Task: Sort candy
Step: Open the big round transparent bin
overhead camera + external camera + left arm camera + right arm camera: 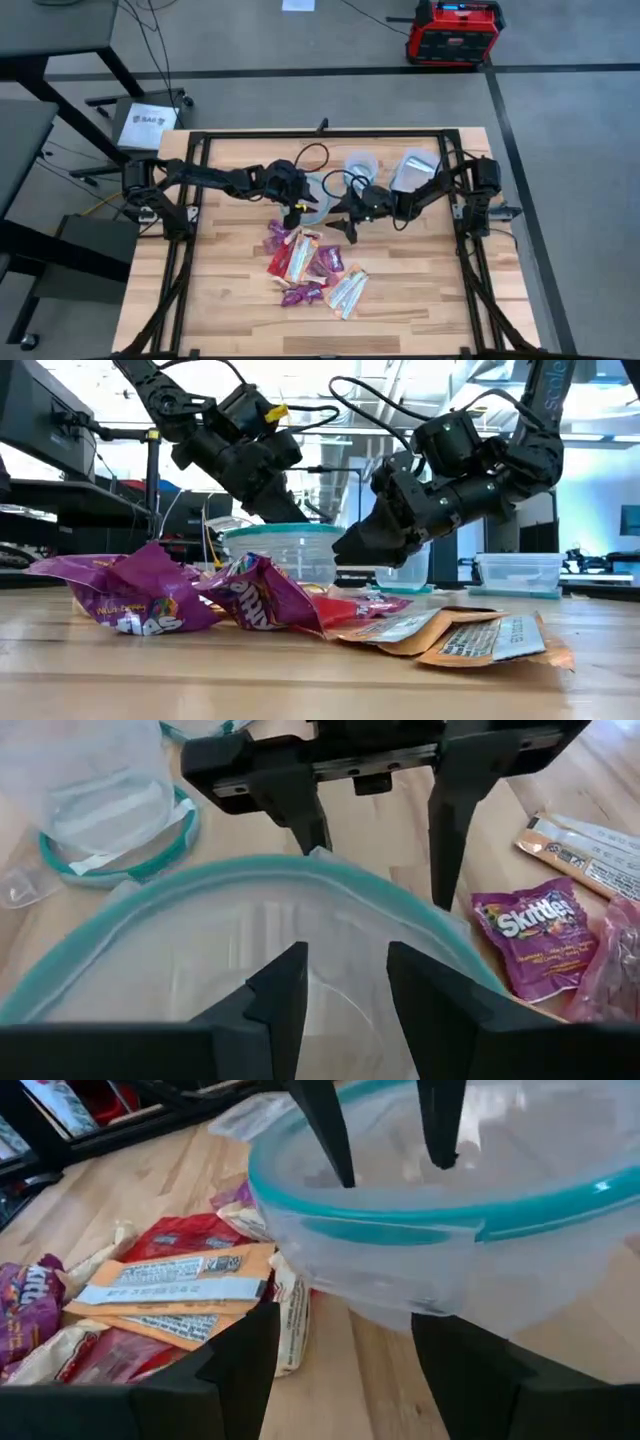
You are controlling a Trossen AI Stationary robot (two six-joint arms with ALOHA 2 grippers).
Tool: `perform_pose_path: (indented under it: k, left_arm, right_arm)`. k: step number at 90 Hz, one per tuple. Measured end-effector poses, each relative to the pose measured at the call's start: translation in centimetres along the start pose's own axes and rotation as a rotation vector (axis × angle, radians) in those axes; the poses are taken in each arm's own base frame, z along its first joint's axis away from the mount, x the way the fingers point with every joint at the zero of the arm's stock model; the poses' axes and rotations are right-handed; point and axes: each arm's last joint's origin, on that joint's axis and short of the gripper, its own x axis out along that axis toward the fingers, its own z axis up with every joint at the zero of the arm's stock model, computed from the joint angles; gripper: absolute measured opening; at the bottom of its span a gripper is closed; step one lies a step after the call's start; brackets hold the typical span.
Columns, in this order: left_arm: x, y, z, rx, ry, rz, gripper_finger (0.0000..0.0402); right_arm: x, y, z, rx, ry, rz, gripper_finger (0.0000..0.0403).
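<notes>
High view says sorting has barely started: the candy [312,268] sits in one mixed heap on the table [420,300], just in front of the clear teal-rimmed container [318,190], which looks pretty much empty. Left gripper [294,206] and right gripper [350,224], both spread open and holding nothing, hang by that container, so basically all the sweets are left to do.

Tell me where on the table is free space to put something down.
Bare wood lies between the candy pile and the table's near, left and right edges. The middle and far side are crowded: both grippers, left and right, and clear containers.
</notes>
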Motion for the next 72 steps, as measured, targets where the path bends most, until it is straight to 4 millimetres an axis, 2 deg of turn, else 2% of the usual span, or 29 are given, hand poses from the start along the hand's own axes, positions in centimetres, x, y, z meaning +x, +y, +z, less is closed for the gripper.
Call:
perform_pose_path:
  k: [60,72]
  left_arm:
    - [0.01,0.02,0.01,0.000,-0.002,0.006,0.0127]
    - [0.01,0.02,0.00,0.000,-0.002,0.006,0.0127]
  right_arm:
    - [-0.04,0.33,-0.62,0.024,0.074,0.025,0.0214]
    - [-0.17,0.59,-0.31,0.059,0.089,0.109,0.0215]
